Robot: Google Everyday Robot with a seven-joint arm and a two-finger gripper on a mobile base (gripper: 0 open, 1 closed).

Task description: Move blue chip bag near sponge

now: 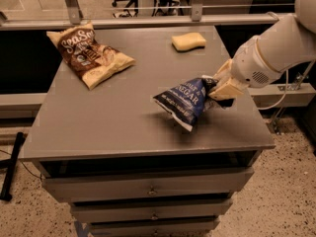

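Observation:
The blue chip bag [183,101] is dark navy with white lettering. It hangs tilted, lifted off the grey table [118,112], over the table's right middle part. My gripper [217,87] is shut on the bag's right end, at the table's right side. The white arm reaches in from the right. The sponge [188,41] is a pale yellow block lying at the table's back right, some way behind the bag and apart from it.
A brown-and-cream SeaSalt chip bag [89,54] lies at the table's back left. The table has drawers [148,189] below its front edge. A rail and glass wall run behind the table. A dark pole [11,167] leans on the floor at left.

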